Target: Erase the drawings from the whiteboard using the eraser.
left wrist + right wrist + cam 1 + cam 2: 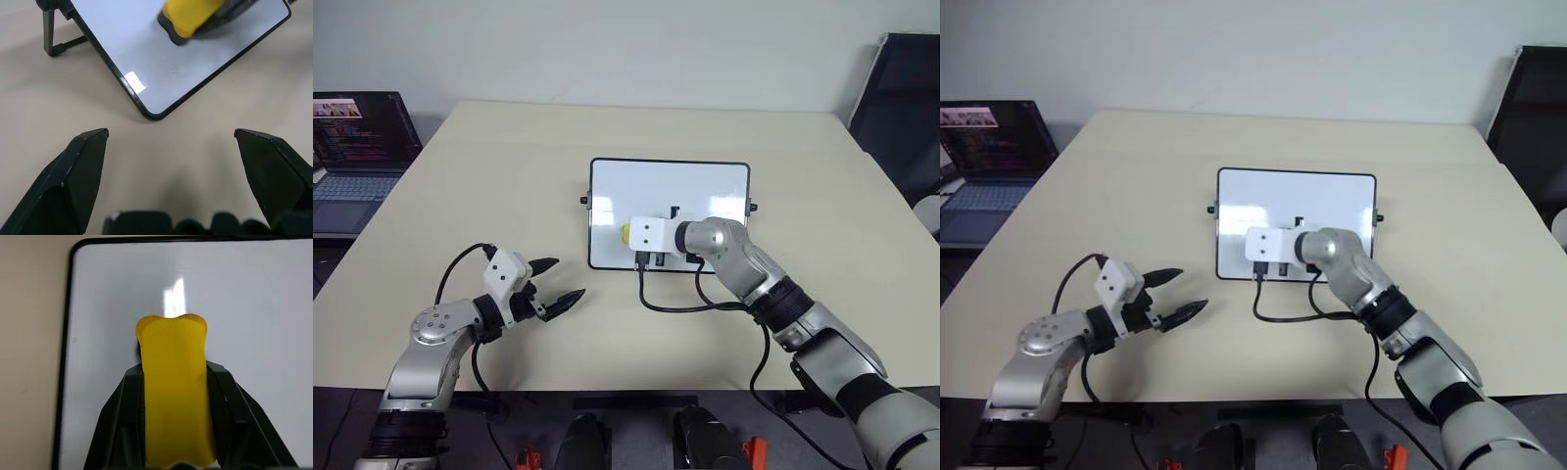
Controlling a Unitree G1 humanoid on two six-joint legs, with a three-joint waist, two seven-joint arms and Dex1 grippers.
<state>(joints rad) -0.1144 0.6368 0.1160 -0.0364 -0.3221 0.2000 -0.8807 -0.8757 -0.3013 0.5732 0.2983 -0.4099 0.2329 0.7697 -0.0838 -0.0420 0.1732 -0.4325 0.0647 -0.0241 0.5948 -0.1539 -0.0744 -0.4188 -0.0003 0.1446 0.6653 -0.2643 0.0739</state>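
Note:
The whiteboard, white with a thin black frame, stands tilted near the table's middle. My right gripper is shut on the yellow eraser, whose tip presses against the board's lower left part. One small dark stroke of the drawings shows just above the right wrist; other marks are hidden or too small to tell. My left gripper hovers open over the table to the left of the board, nothing between its fingers, facing the board's near corner.
An open laptop sits off the table's far left. A black chair stands at the far right. A black cable loops from the right wrist across the table below the board. The board's stand foot juts out behind it.

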